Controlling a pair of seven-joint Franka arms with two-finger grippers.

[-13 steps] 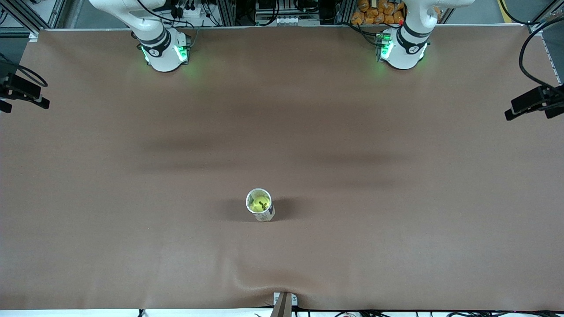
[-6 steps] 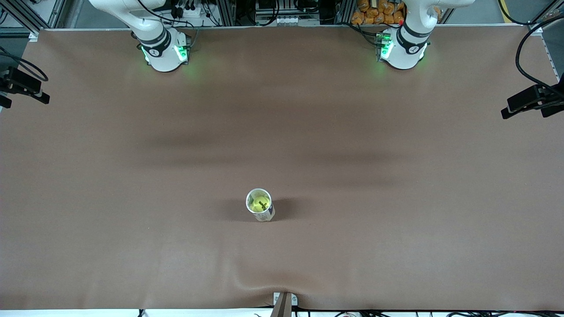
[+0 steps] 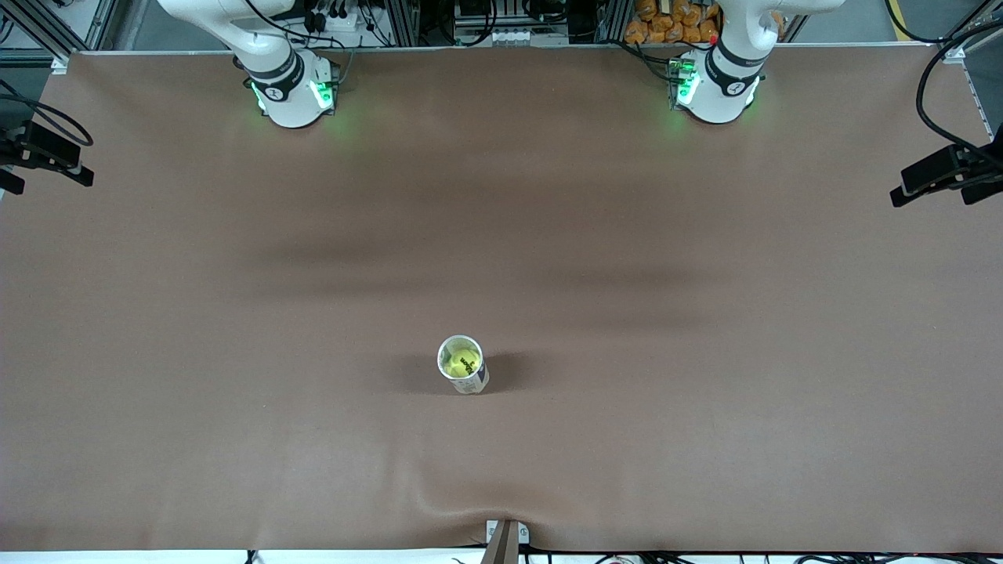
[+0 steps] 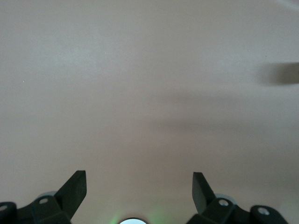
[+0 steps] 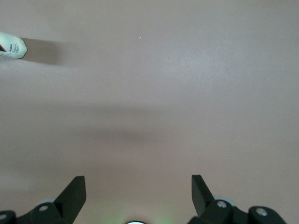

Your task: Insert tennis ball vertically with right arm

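Brown table [image 3: 705, 439], upright white can [image 3: 467, 380] resting near its middle

The front view looks steeply down from high across the table [image 3: 705, 439], facing both arm bases along its top edge. Each wrist view looks past its own fingertips at the tabletop from well above. The front and right wrist views share the can [image 3: 463, 366] [image 5: 12, 46].

A brown mat [image 3: 705, 439] covers the table, with aluminium framing [image 3: 407, 19] along its robot-base edge.
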